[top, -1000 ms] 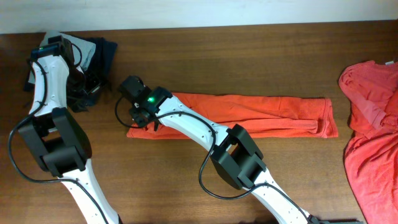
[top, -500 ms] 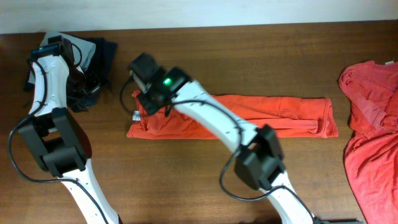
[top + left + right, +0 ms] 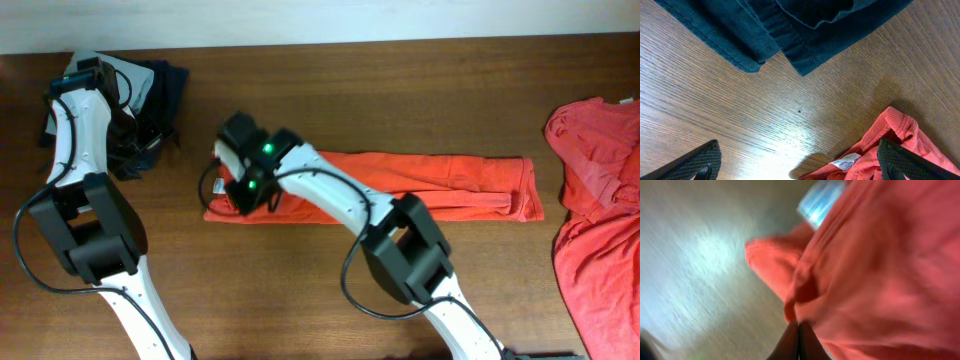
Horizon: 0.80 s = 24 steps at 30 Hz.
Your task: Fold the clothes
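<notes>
An orange-red T-shirt (image 3: 430,185) lies folded into a long strip across the middle of the table. My right gripper (image 3: 245,190) is at its left end. In the right wrist view the gripper (image 3: 799,325) has its fingers pressed together on a bunched edge of the shirt (image 3: 880,270), near the white neck label (image 3: 821,199). A second orange-red T-shirt (image 3: 600,200) lies crumpled at the right edge. My left gripper (image 3: 140,155) hangs wide open (image 3: 800,172) over bare wood, with the shirt's collar (image 3: 890,132) and label (image 3: 845,161) beside its right finger.
A dark navy garment (image 3: 165,85) lies at the far left behind the left arm, also in the left wrist view (image 3: 805,30). A pale grey-green garment (image 3: 78,62) peeks out beside it. The right arm crosses the table's near half towards the left.
The right gripper swung up over the shirt's left end, came back down and went from partly open to shut on the cloth. The left arm has not moved.
</notes>
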Motion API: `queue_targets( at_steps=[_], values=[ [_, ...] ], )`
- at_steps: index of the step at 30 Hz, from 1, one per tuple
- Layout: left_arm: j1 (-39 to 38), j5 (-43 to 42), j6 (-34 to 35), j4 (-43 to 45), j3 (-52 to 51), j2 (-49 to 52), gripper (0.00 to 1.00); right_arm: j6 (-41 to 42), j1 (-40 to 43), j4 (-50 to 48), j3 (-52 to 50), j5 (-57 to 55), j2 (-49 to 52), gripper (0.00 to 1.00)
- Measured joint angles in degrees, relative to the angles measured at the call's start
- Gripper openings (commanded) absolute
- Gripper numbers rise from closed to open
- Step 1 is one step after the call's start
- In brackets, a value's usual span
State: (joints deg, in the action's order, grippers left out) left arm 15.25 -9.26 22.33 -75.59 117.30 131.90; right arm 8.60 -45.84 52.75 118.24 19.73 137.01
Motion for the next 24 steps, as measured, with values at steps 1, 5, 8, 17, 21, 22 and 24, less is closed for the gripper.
queue_targets(
  at_steps=[1, 5, 8, 17, 21, 22, 24],
  values=[
    [0.0, 0.0, 0.0, 0.0, 0.0, 0.0, 0.99, 0.0, -0.4, -0.7, -1.0, 0.5, 0.2, 0.04],
    [0.0, 0.0, 0.0, 0.0, 0.0, 0.0, 0.99, 0.0, -1.0, -5.0, -4.3, 2.0, 0.3, 0.04],
    [0.0, 0.0, 0.0, 0.0, 0.0, 0.0, 0.99, -0.2, -1.0, -9.2, -6.1, 3.4, 0.3, 0.04],
    [0.0, 0.0, 0.0, 0.0, 0.0, 0.0, 0.99, -5.2, 1.1, -7.9, -5.9, 10.3, -0.1, 0.04],
    [0.0, 0.0, 0.0, 0.0, 0.0, 0.0, 0.99, -5.8, 4.6, -5.0, -5.8, 10.9, -3.0, 0.04],
    [0.0, 0.0, 0.0, 0.0, 0.0, 0.0, 0.99, -5.9, 5.5, -4.4, -5.7, 11.0, -4.0, 0.05],
    [0.0, 0.0, 0.0, 0.0, 0.0, 0.0, 0.99, -5.9, 7.3, -2.9, -5.3, 10.8, -5.8, 0.04]
  ],
)
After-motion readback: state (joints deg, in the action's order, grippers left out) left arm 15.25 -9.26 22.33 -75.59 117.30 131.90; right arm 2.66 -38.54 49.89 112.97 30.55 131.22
